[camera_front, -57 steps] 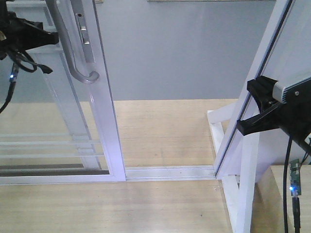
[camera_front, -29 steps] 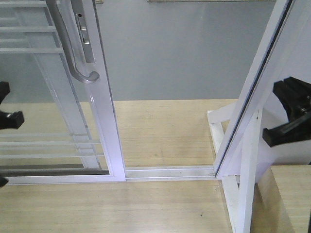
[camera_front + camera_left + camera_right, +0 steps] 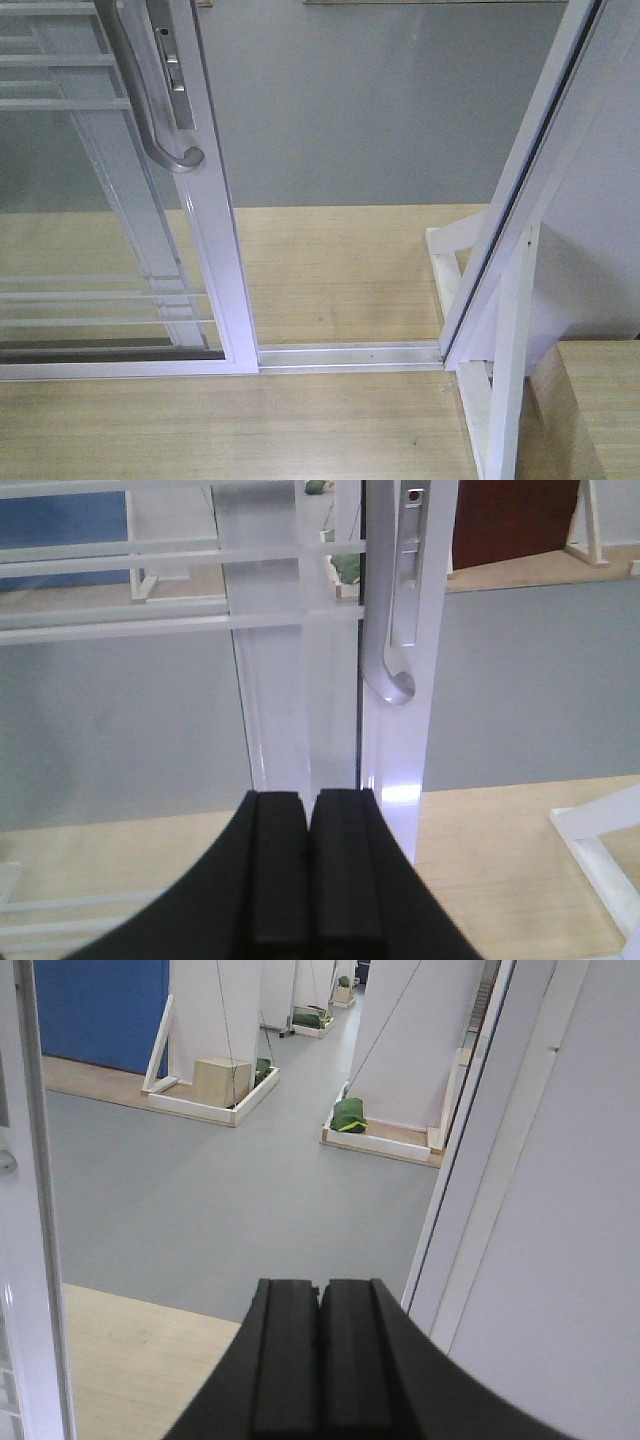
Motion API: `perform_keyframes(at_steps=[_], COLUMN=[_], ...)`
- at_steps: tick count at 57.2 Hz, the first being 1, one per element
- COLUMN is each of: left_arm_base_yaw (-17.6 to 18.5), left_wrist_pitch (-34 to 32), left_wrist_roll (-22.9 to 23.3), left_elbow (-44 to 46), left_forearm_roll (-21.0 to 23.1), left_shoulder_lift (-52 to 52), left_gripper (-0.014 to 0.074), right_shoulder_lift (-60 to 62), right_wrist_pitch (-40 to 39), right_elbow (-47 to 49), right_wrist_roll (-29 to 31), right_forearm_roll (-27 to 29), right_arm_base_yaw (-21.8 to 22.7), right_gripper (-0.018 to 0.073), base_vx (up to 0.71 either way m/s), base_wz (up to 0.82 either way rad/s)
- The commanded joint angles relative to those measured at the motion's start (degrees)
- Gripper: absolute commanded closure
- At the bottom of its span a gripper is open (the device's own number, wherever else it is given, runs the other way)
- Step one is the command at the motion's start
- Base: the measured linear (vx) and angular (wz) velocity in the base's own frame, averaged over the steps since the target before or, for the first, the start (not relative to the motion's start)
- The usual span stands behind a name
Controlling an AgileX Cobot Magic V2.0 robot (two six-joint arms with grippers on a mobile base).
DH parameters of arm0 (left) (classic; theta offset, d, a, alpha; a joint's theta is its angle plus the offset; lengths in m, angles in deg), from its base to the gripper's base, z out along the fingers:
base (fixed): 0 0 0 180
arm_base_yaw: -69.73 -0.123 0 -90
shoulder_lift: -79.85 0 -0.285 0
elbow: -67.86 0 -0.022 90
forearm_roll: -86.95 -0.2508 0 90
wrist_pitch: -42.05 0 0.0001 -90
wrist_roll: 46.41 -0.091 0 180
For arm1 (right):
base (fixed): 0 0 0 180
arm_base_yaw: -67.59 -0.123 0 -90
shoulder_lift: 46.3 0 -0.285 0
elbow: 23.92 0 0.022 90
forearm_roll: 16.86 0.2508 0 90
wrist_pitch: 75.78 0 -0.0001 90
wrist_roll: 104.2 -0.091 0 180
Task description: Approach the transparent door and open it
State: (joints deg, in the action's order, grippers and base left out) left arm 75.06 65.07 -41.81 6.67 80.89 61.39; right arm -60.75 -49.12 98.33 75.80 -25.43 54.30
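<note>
Transparent door (image 3: 110,230) upright, long axis vertical, at left of floor track (image 3: 350,352), slid aside; gap open between its stile and white jamb (image 3: 520,190) at right. Curved grey handle (image 3: 150,110) runs down the stile beside lock plate (image 3: 172,70).

Front view: no arms visible. Left wrist view: left pincer (image 3: 310,865) clenched, empty, facing stile and handle. Right wrist view: right pincer (image 3: 320,1355) clenched, empty, aimed through gap at grey floor (image 3: 230,1190).

One glass door (image 3: 110,200) stands here with one curved handle (image 3: 150,110) and one lock plate (image 3: 172,65). Beyond the opening I count at least four green bags (image 3: 350,1116) and at least one wooden box (image 3: 222,1081). Two black tools show, the left tool (image 3: 310,880) and the right tool (image 3: 320,1370), one per wrist view.
</note>
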Motion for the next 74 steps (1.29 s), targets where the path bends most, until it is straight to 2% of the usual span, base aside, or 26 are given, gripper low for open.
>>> perform_keyframes(at_steps=[1,6,44,53,59,64,68,74], left_arm_base_yaw=[-0.1,-0.1,-0.1,-0.1,-0.15,-0.15,-0.1,-0.1], left_wrist_pitch=[-3.89,-3.94,-3.38,-1.51,-4.6,-13.57,-12.24,-16.29], left_wrist_roll=[-2.37,-2.37,-2.62,-2.69,-2.56,-2.27,-2.95,-3.63], left_elbow=[1.76,1.76,1.76,-4.96,-13.05,-19.16,-18.33,-18.43], left_forearm_roll=[5.12,6.63,6.07,4.86,4.93,4.97,3.95,1.1], left_shoulder_lift=[-0.43,-0.43,0.41,6.37,11.39,11.87,12.17,12.17], left_gripper=[0.0602,0.0602,0.0602,0.0602,0.0602,0.0602,0.0602,0.0602], right_shoulder_lift=[-0.39,-0.39,-0.39,-0.45,-0.45,-0.45,-0.45,-0.45], right_wrist_pitch=[-6.49,-6.98,-6.87,-6.87,-6.87,-6.71,-6.57,-6.42], right_elbow=[1.18,1.18,1.18,1.18,1.18,1.18,1.18,1.18], right_wrist_roll=[0.0,0.0,0.0,0.0,0.0,0.0,0.0,0.0], right_forearm_roll=[-0.21,-0.25,-0.2,-0.22,-0.22,-0.22,-0.22,-0.28], right_arm_base_yaw=[0.12,0.12,0.12,0.12,0.12,0.12,0.12,0.12], right_gripper=[0.0566,0.0564,0.0565,0.0565,0.0565,0.0565,0.0565,0.0565], base_vx=[0.0,0.0,0.0,0.0,0.0,0.0,0.0,0.0], base_wz=[0.0,0.0,0.0,0.0,0.0,0.0,0.0,0.0])
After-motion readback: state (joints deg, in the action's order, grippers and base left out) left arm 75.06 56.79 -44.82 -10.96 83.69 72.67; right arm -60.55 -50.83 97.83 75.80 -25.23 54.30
